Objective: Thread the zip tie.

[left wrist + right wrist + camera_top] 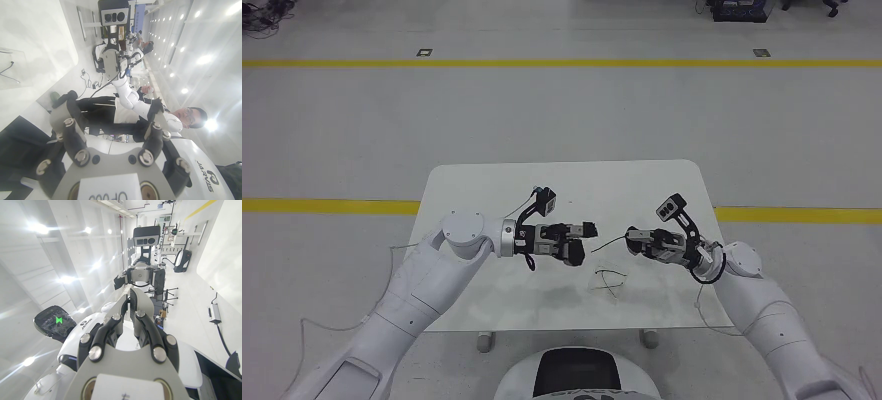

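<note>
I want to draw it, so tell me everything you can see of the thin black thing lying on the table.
It is two or more zip ties, crossing; too thin to count. It looks like black plastic, bent at loose angles, one end with a small head. It lies flat on the white table, nearer the robot than the gap between the hands. Neither the open left hand nor the right hand, which seems to grip another tie, touches it.

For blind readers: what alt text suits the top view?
Two robot arms point inward above a white table; the right gripper holds a thin zip tie toward the left gripper. Loose zip ties lie on the table.
</note>
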You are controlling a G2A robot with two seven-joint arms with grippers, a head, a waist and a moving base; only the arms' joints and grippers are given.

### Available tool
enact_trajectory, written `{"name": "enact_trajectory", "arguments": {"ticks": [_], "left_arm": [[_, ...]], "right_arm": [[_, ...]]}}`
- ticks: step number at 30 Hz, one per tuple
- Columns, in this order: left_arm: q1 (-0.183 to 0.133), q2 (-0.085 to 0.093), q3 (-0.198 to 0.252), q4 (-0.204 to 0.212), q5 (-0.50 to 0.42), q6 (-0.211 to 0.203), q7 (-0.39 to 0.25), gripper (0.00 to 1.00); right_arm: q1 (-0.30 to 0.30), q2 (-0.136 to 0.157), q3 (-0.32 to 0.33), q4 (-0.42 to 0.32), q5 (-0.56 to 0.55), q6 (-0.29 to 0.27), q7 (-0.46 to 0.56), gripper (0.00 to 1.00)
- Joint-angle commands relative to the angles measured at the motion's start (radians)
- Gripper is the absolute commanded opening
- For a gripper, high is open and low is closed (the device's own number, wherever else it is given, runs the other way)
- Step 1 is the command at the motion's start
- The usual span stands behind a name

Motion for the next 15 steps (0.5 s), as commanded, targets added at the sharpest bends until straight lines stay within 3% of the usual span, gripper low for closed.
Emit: {"name": "enact_trajectory", "arguments": {"ticks": [1,9,15], "left_arm": [[0.000,0.000,0.000,0.000,0.000,0.000,0.000,1.00],[0.038,-0.008,0.013,-0.013,-0.072,-0.015,0.115,1.00],[0.036,-0.020,0.040,-0.004,-0.124,-0.028,0.147,1.00]], "right_arm": [[0.000,0.000,0.000,0.000,0.000,0.000,0.000,0.00],[-0.055,-0.024,0.008,-0.038,0.224,0.018,-0.056,0.00],[-0.049,-0.045,-0.024,-0.025,0.265,0.021,-0.063,0.00]]}}
